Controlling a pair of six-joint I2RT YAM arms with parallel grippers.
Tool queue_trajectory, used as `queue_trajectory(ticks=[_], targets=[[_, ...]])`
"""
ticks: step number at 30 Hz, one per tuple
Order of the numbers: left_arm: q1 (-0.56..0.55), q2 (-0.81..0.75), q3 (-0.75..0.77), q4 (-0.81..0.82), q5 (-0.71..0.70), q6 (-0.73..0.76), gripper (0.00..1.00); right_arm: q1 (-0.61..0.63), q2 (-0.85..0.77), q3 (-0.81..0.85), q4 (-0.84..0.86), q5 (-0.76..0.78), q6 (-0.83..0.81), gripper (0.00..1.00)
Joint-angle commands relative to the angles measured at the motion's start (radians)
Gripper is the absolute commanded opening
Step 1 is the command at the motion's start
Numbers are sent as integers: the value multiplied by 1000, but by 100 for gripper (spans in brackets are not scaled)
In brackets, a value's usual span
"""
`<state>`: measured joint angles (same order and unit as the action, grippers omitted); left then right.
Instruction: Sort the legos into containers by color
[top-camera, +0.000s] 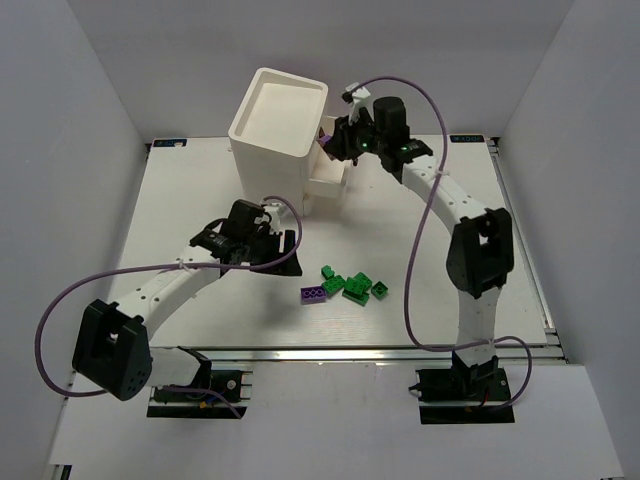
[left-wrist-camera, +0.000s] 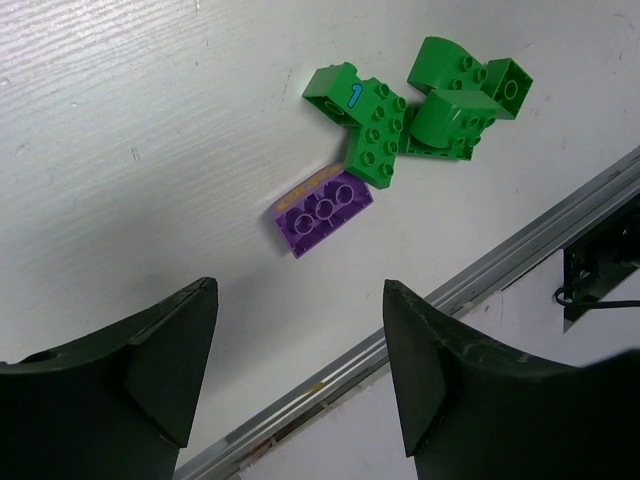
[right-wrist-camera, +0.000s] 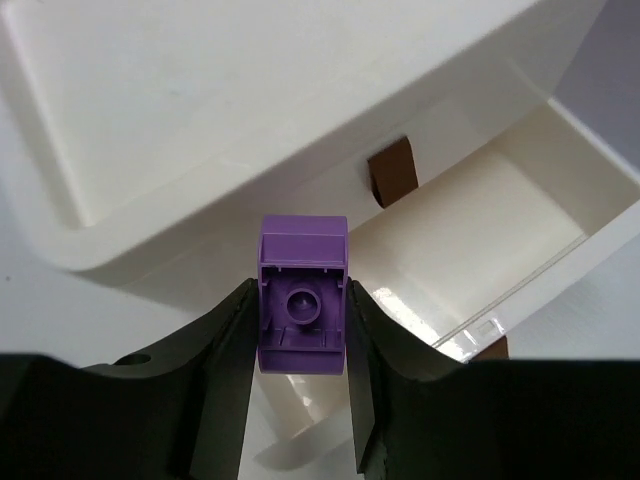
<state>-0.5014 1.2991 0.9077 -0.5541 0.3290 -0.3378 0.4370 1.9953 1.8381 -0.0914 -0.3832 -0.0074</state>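
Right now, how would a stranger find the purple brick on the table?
From the tall white cabinet, cross the table toward its near edge to the cluster of green bricks. The purple brick lies at its left end, the only one not green.

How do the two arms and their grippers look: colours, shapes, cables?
The left arm and right arm have white links with small holes and bulky black joints. A thin purple cable loops along each. The left gripper and right gripper have black, curved, tapering fingers.
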Motion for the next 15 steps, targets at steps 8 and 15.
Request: queue_trajectory(ticks=[8,15], targets=[[-51,55,82,-26,53,98,80,-12,100,104,16,34,52,51],[-108,111,86,-30,70,261,80,-49,28,61,18,-84,40,83]])
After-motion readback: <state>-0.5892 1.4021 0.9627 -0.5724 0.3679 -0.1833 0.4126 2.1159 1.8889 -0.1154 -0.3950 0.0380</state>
